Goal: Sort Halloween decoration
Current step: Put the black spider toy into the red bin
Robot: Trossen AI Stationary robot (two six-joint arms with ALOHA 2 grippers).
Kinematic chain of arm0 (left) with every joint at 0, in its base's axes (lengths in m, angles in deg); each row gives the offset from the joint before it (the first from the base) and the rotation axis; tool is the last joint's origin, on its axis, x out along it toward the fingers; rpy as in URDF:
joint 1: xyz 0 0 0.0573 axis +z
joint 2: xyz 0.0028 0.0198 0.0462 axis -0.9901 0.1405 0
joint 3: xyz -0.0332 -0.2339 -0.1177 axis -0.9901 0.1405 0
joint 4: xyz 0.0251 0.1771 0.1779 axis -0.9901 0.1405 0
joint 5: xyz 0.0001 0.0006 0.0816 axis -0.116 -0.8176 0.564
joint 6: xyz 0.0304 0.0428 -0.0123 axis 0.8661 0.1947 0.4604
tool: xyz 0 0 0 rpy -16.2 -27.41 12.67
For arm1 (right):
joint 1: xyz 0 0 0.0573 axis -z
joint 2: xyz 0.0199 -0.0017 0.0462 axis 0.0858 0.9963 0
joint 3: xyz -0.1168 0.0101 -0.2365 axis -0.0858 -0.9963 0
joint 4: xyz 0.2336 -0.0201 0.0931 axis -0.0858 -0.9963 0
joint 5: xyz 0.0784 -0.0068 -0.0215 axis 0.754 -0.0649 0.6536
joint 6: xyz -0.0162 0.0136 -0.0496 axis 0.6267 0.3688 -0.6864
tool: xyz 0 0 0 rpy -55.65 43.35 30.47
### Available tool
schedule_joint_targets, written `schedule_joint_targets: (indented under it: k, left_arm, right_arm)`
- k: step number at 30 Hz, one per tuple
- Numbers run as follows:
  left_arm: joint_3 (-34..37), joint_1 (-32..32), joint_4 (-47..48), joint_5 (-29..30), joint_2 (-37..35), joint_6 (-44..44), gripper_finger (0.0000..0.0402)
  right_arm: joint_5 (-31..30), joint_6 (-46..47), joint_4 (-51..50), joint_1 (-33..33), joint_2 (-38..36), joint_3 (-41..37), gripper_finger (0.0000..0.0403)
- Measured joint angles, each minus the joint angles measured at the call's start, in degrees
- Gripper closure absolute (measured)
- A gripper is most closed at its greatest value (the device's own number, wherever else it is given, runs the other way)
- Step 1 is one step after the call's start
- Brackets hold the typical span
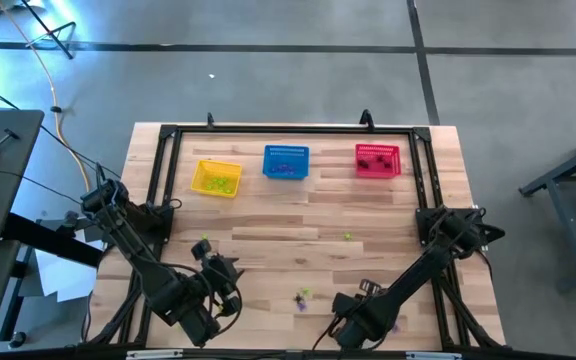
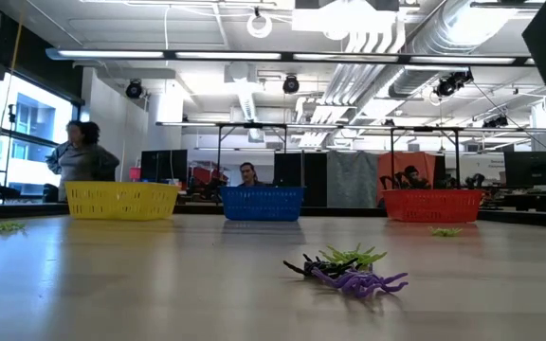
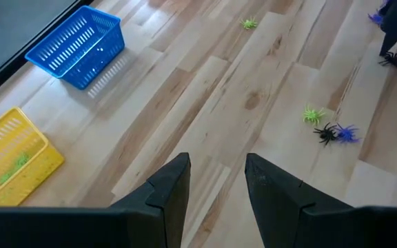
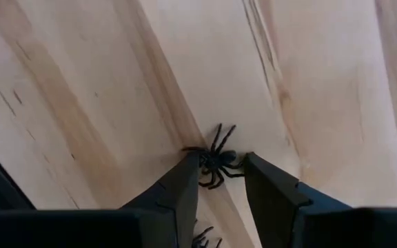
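A: Where is the right gripper (image 4: 220, 180)?
B: Low over the table's (image 1: 388, 215) near edge, fingers parted around a black spider (image 4: 216, 162), not clamped.
A: The left gripper (image 3: 217, 180)?
B: Open, empty, above bare wood; three spiders (image 2: 349, 269) lie clustered between the arms.

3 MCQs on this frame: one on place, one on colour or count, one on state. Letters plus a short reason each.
1. Where does the blue basket stand?
A. Between the yellow basket and the red basket
B. At the near table edge
C. Under the left gripper

2. What colour is the spider at the right gripper?
A. Purple
B. Black
C. Yellow-green

3. How do the right gripper's fingers stand?
A. Shut on a basket
B. Open, either side of the spider
C. Lifted, holding a spider in the air

Key: 1 A, the high view shows it in the middle of the row. 2 B, the right wrist view shows it dark. 3 B, a gap shows between the fingers, spider on the wood.
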Motion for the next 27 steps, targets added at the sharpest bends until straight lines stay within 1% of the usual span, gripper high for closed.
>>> schedule_joint_targets:
  k: [3, 10, 13, 17, 18, 23, 27]
  left_arm:
    - [0.0, 0.2, 0.0, 0.0, 0.0, 0.0, 0.0271]
    - [0.0, 0.4, 0.0, -0.2, 0.0, -0.2, 0.0271]
    - [0.0, 0.6, 0.0, -0.2, 0.0, -0.3, 0.0271]
    - [0.0, 0.8, -0.1, -0.2, 0.0, -0.7, 0.0271]
    - [0.0, 0.9, -0.1, -0.2, 0.0, -0.7, 0.0271]
    - [0.0, 1.0, -0.3, -0.2, 0.0, -0.7, 0.0271]
    - [0.0, 1.0, -0.5, -0.2, 0.0, -1.5, 0.0271]
  right_arm:
    - [1.5, -1.8, 1.5, 0.7, -0.1, -1.3, 0.0289]
    - [2.2, -3.9, 2.2, 1.4, -0.1, -2.2, 0.0291]
    - [2.2, -3.9, 2.4, 1.5, -0.1, -2.3, 0.0316]
    - [2.7, -4.0, 2.8, 1.5, -0.1, -2.3, 0.0381]
    - [2.7, -4.1, 2.8, 1.5, -0.1, -2.3, 0.0390]
    - [4.3, -4.3, 2.6, 1.7, -0.4, -2.3, 0.0396]
    - [4.0, -4.8, 1.6, 1.9, -2.4, -2.6, 0.0399]
